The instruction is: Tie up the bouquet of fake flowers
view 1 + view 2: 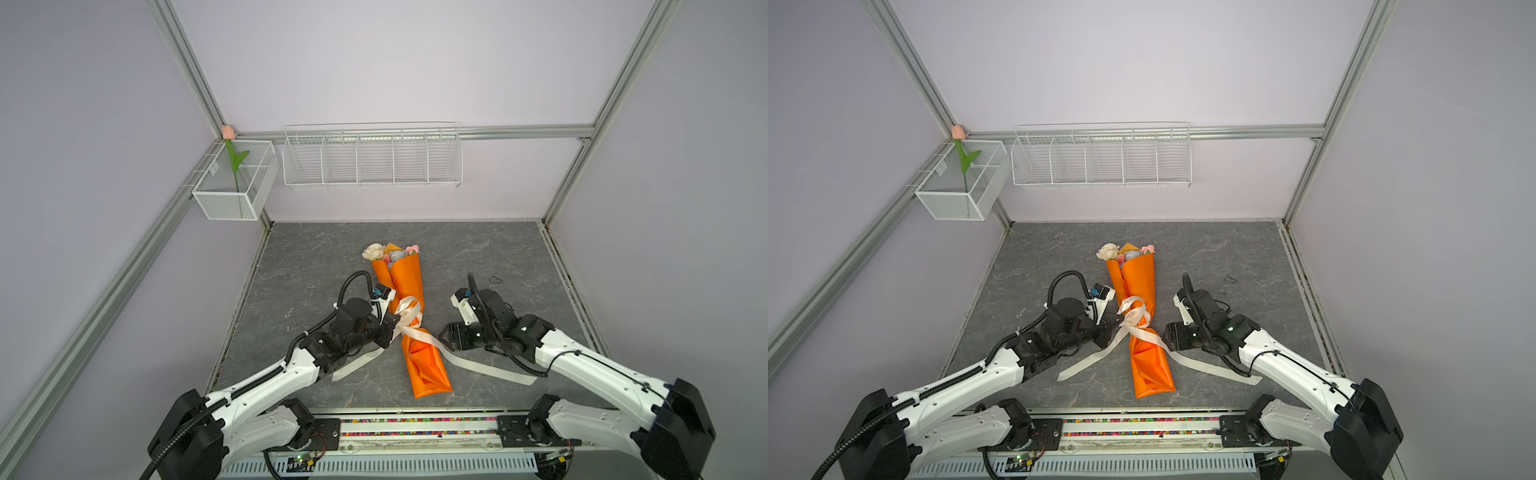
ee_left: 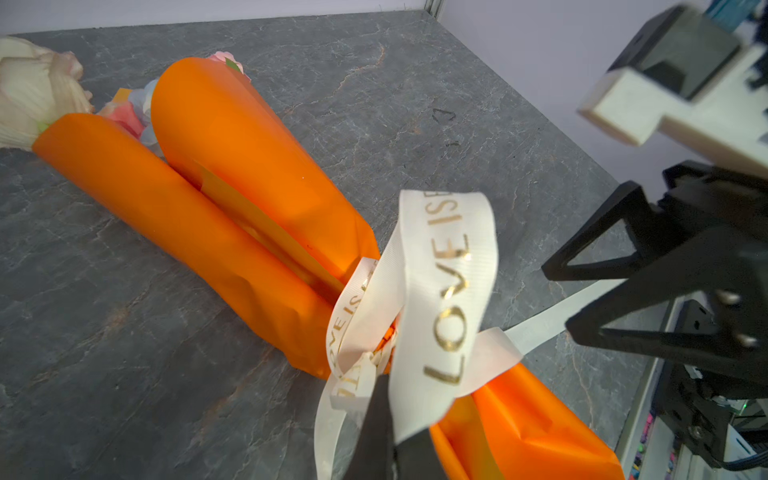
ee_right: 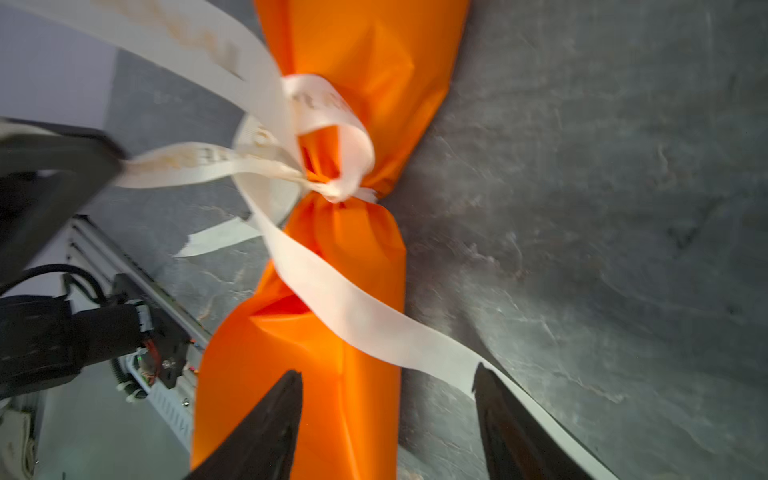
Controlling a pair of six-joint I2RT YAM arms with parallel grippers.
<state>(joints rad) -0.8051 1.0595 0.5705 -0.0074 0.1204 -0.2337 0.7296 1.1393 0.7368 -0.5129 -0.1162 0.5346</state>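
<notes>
The bouquet of fake flowers (image 1: pixel 401 276) (image 1: pixel 1138 276) lies on the grey table in orange paper, with its rose heads (image 1: pixel 373 251) at the far end. A white ribbon (image 1: pixel 409 311) (image 1: pixel 1133 311) with gold lettering is knotted round its waist, and the ribbon's tails trail to both sides. My left gripper (image 1: pixel 392 328) (image 1: pixel 1115 328) (image 2: pixel 392 432) is shut on a loop of the ribbon (image 2: pixel 449 266) at the knot. My right gripper (image 1: pixel 442 336) (image 1: pixel 1165 332) (image 3: pixel 387 371) stands open just right of the wrapped stems (image 3: pixel 332 415), holding nothing. A ribbon tail (image 3: pixel 374 324) runs past one of its fingers.
On the left wall hangs a white mesh basket (image 1: pixel 226 203) holding a single pink tulip (image 1: pixel 227 132). A white wire rack (image 1: pixel 372 156) hangs on the back wall. A small dark loop (image 1: pixel 494 279) lies on the table at the right. A rail (image 1: pixel 415 428) runs along the front edge.
</notes>
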